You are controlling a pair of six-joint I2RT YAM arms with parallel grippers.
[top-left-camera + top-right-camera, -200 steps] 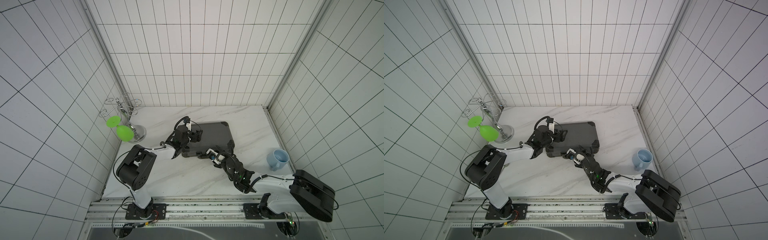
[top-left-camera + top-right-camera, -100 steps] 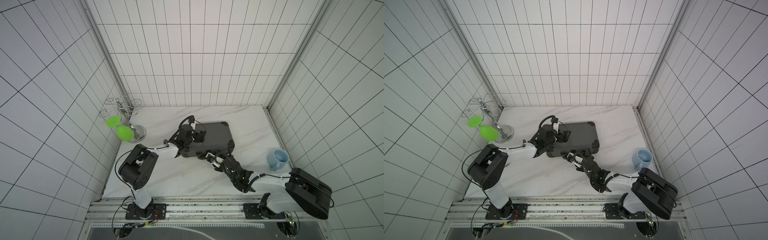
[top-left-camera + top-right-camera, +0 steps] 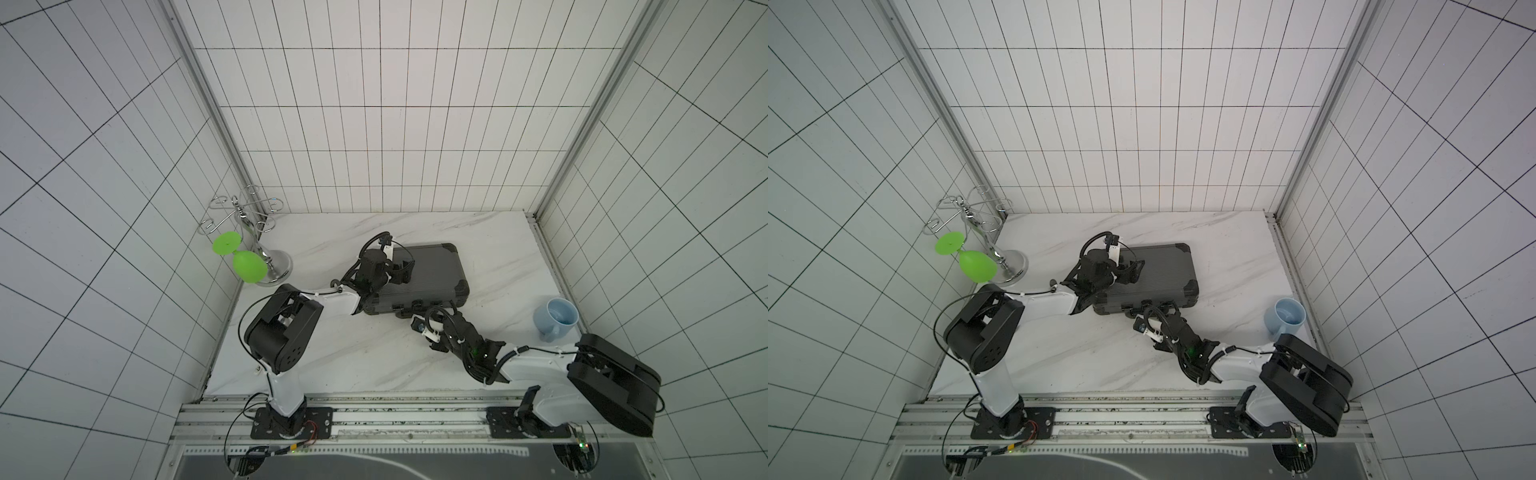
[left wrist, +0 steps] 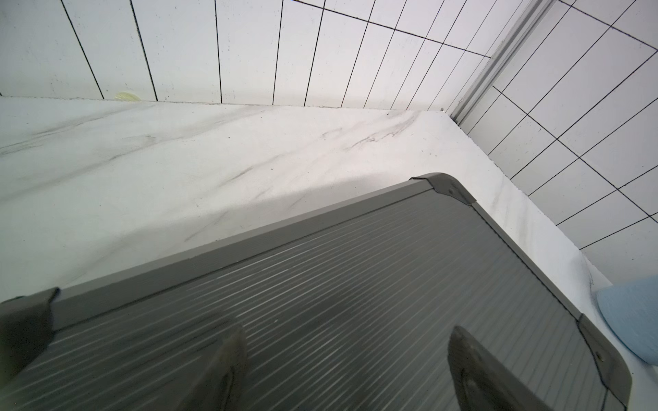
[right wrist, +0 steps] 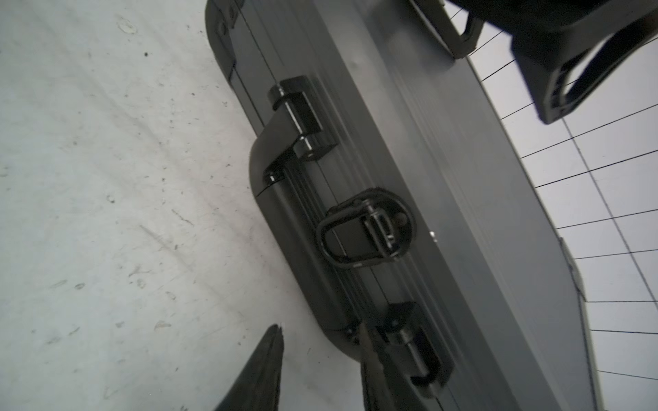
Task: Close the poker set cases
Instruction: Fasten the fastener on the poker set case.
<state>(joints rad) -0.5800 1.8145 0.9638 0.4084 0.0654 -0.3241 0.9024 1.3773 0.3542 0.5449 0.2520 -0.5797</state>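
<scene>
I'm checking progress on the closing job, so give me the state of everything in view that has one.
Poker case: closed, lying flat.
Case handle: folded down along the front wall.
Left gripper: open, above the case top.
Right gripper: open, at one end of the handle.
Blue mug: upright, looks empty.
Green glass: hanging bowl-down from the rack.
</scene>
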